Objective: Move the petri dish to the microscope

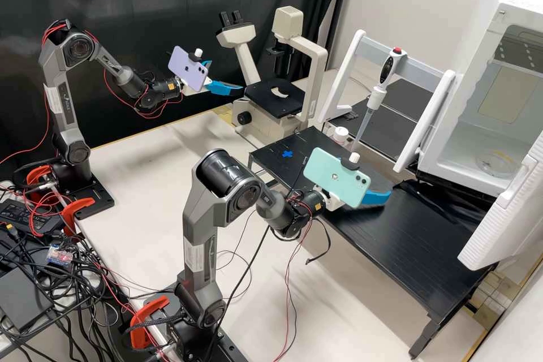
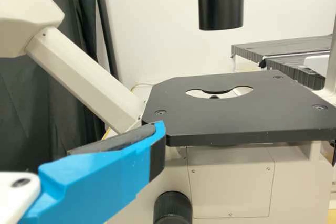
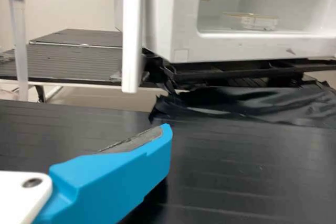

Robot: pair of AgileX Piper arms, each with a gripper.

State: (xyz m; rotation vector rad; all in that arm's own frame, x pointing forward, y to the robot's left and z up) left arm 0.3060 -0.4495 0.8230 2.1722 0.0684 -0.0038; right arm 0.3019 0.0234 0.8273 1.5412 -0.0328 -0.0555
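Inside the white incubator lies the clear petri dish [image 1: 494,163], seen in the right wrist view as a shallow round dish [image 3: 258,22] on the chamber floor. Short of the incubator, my right gripper [image 1: 376,197] hangs low over the black bench; its bare pad in the right wrist view shows the gripper [image 3: 166,129] open and empty. The cream microscope [image 1: 274,99] stands at the back, its black stage [image 2: 236,121] bearing no dish. Beside the stage is my left gripper [image 1: 227,88], open and empty, seen in the left wrist view as well [image 2: 159,128].
The incubator door [image 1: 506,212] stands open toward the front. A pipette [image 1: 376,90] hangs from a white rack between microscope and incubator. A white-capped bottle [image 1: 340,136] is behind the black bench [image 1: 396,249]. Cables crowd the left edge.
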